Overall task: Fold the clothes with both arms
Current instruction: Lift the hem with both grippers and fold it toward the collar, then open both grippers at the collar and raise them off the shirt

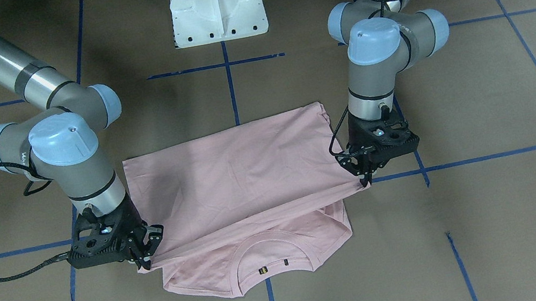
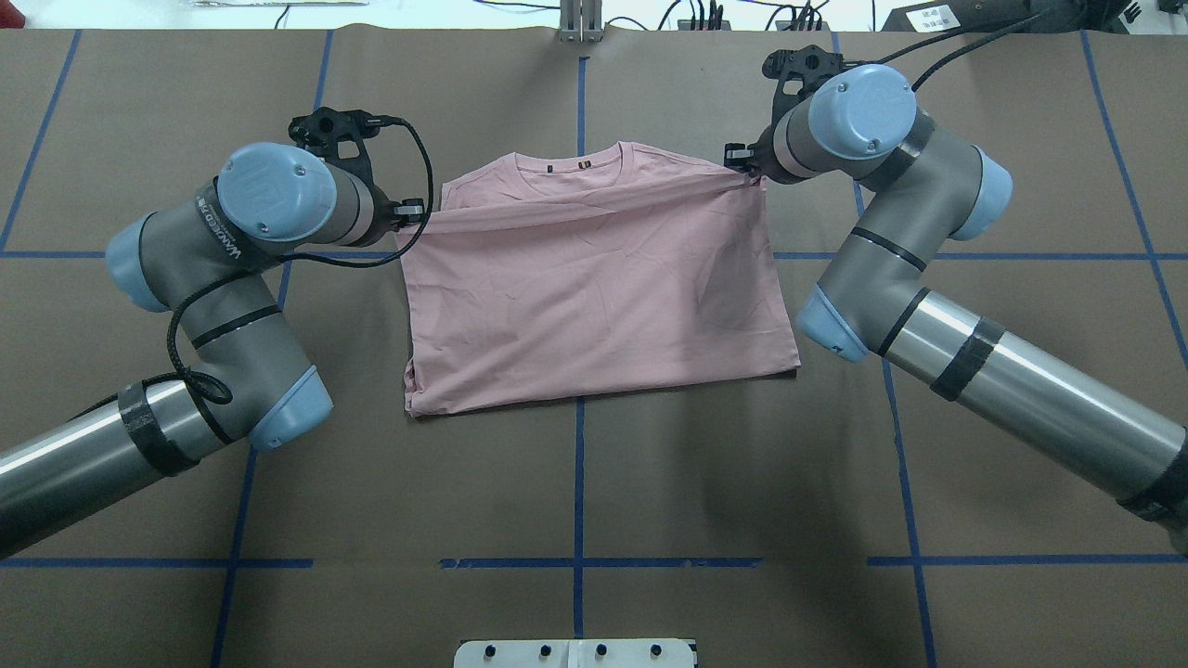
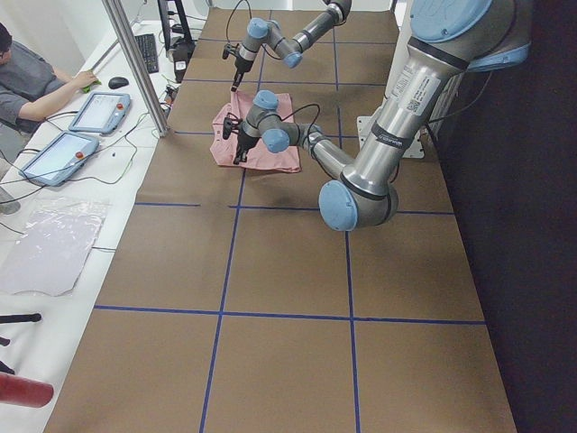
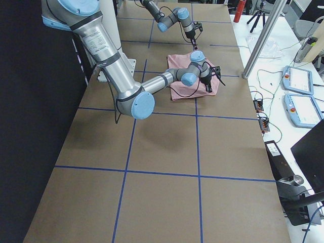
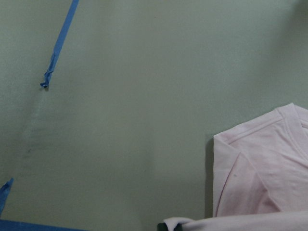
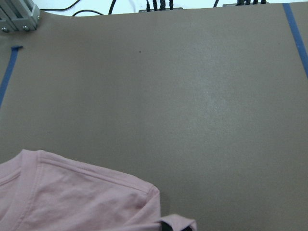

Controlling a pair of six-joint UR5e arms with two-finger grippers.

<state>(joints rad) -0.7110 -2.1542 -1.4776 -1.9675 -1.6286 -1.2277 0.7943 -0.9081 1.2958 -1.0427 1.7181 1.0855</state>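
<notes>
The pale pink T-shirt (image 2: 594, 297) lies by the middle of the bench's (image 2: 594, 482) far edge. Its ribbed neckline (image 2: 580, 165) points toward that edge and its long axis runs end to end. The soft, lightly creased knit is doubled over. The left gripper (image 1: 366, 177) and right gripper (image 1: 145, 255) are each pinched closed on a corner of the taut upper layer.

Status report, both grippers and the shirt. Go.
Left gripper shut on T-shirt corner; right gripper shut on the other corner. Held edge taut between them, short of the collar. Nothing seen in the way.
</notes>
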